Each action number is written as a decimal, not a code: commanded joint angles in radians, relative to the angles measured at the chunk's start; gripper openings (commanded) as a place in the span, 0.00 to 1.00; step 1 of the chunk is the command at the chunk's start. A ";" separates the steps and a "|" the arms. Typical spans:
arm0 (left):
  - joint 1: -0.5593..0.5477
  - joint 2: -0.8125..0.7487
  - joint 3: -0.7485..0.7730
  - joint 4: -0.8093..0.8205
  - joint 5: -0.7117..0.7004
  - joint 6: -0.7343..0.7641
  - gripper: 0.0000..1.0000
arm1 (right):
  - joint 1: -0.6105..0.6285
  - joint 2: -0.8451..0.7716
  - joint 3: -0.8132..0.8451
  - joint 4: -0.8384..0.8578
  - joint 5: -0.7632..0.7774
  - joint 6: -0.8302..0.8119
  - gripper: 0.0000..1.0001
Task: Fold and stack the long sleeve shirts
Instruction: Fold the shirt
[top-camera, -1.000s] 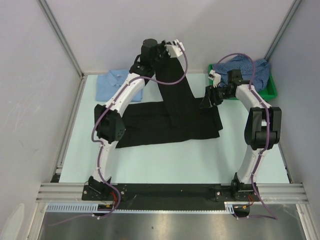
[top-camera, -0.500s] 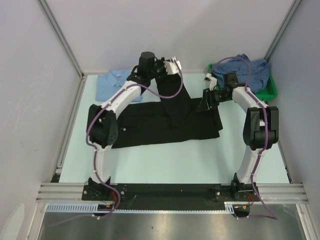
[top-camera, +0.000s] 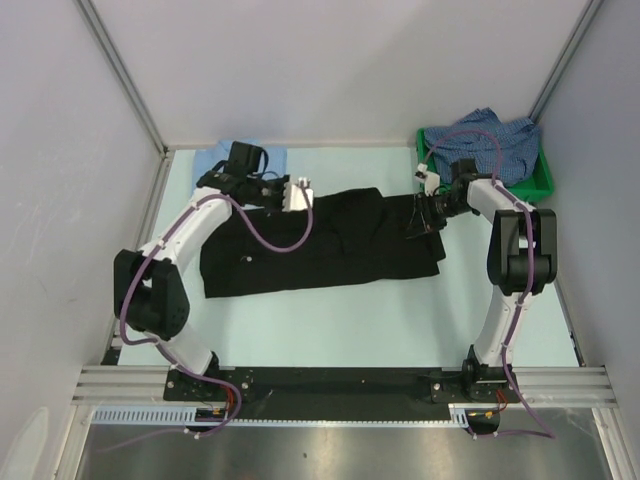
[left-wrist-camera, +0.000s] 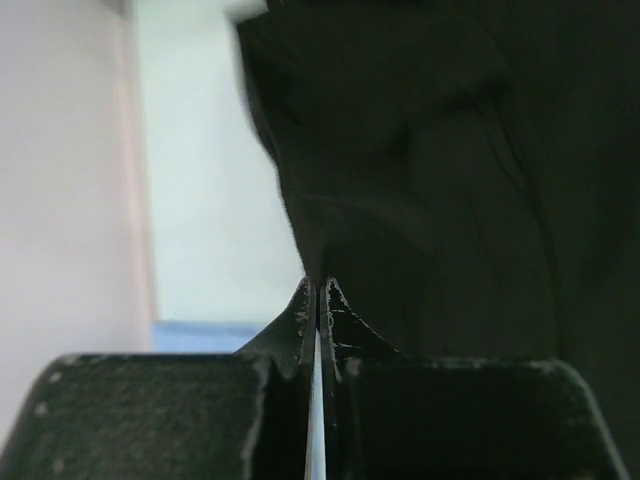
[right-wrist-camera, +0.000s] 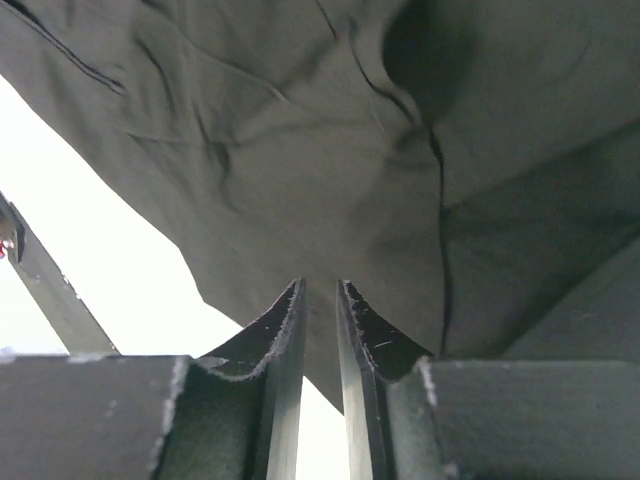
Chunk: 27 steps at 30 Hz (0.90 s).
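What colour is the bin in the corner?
The bin is green, clearest in the top view.

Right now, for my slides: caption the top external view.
Black shirt spread on the table, light blue shirt far left, checked shirt in green bin.

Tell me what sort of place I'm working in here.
Probably a lab robot cell, not a home: plain panel walls, two arms bolted to an aluminium rail along a pale table, and a checked shirt heaped in a green bin.

Overhead view, wrist cameras near black shirt (top-camera: 330, 240)
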 joint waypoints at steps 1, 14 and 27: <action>0.065 -0.033 -0.109 -0.282 0.028 0.338 0.00 | -0.004 0.030 -0.005 -0.048 0.063 -0.025 0.21; 0.128 -0.328 -0.520 0.022 -0.116 0.547 0.00 | -0.011 0.053 -0.020 -0.086 0.148 -0.045 0.17; 0.178 -0.370 -0.502 0.052 -0.164 -0.222 0.57 | 0.007 -0.042 0.053 -0.171 0.051 -0.138 0.17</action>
